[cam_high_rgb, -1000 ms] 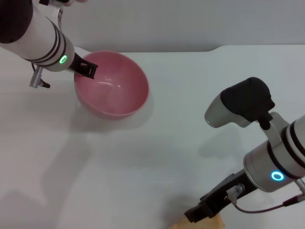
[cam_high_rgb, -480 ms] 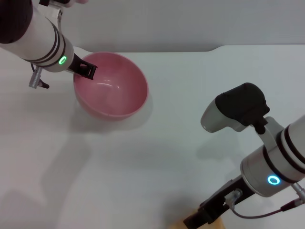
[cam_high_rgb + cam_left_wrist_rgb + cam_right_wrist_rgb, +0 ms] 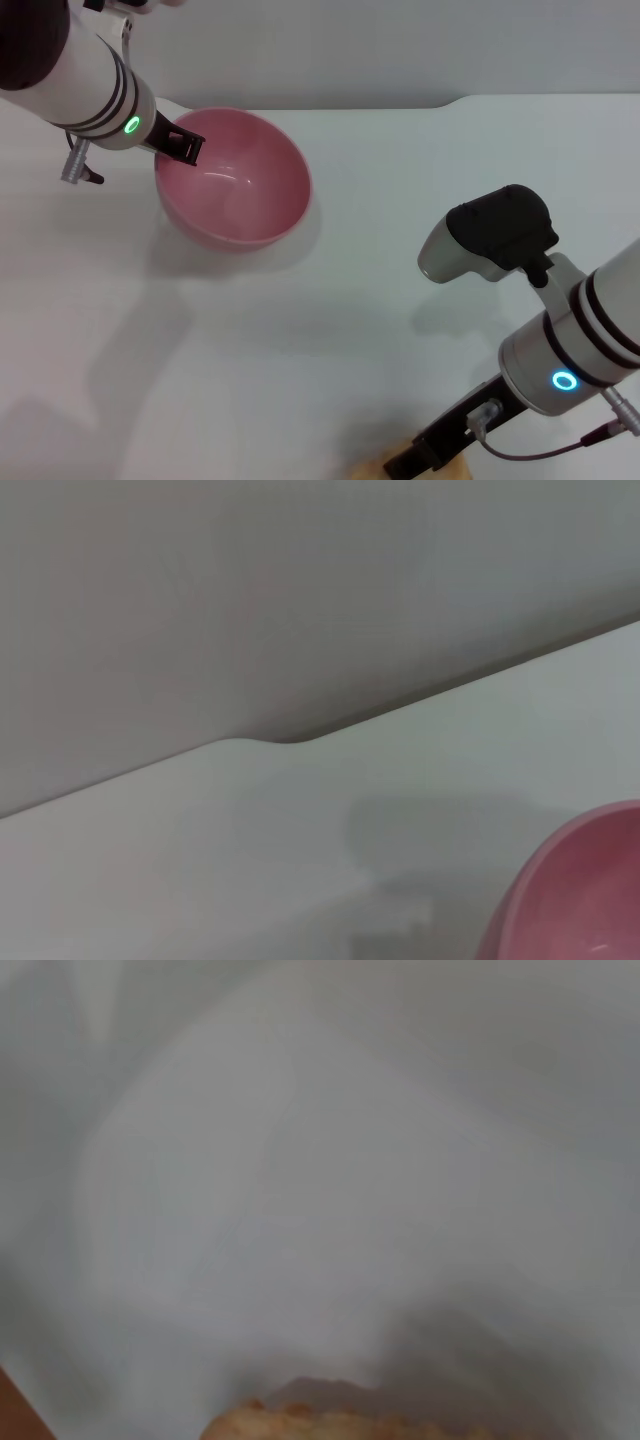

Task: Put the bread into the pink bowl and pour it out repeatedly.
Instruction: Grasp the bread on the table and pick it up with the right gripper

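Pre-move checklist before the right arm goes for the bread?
1. Round glossy pink plastic bowl held up above the white table: ok.
2. Bowl empty, room for the bread: ok.
3. Left gripper at the bowl's rim, holding it up: ok; fingers closed on the rim.
4. Golden-tan toy bread located: ok, at the near table edge, mostly out of the head view.
5. Right gripper over the bread: ok; whether it has a grip: cannot tell.
6. Path from the bread to the bowl free of other things: ok.
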Controlling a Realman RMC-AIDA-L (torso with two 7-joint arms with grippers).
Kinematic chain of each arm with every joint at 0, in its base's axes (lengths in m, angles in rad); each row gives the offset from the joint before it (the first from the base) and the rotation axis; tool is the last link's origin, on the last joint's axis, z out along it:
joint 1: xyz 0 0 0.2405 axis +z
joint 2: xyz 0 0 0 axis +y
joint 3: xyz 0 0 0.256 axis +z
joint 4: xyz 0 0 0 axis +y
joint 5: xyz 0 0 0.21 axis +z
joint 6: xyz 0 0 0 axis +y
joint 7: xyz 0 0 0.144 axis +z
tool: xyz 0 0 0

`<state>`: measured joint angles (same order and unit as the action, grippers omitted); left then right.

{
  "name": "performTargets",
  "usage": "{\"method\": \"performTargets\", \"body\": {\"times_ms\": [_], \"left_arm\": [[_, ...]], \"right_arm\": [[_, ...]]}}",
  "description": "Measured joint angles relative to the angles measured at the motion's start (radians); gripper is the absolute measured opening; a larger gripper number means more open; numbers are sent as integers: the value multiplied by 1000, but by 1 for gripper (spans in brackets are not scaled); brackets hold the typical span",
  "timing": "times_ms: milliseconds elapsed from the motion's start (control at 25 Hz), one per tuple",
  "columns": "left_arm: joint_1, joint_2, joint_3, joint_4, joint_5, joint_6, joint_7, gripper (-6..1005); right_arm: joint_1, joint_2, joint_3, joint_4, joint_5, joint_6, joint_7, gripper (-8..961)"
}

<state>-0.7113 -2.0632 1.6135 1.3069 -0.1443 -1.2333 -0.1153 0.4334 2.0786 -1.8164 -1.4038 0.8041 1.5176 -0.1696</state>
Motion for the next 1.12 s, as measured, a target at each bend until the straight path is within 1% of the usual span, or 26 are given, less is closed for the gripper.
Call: {"method": "performTargets", "body": {"times_ms": [400,680,920,1120], "left_arm": [[0,0,0,2,0,-1,1,43],[-2,0,0,6,2,0,2,43],[-2,0,0,8,2,0,2,43],[-2,1,0,8,3,3,4,43]], "right_arm": [[13,0,-12,38,-6,-12,1,564],[14,-4,-36,-5,-28,-10,-13,549],[25,-4,-38,-14,-61,-16,-15,434],[27,-4,-34,-14,-64,-24,-16,386]]}}
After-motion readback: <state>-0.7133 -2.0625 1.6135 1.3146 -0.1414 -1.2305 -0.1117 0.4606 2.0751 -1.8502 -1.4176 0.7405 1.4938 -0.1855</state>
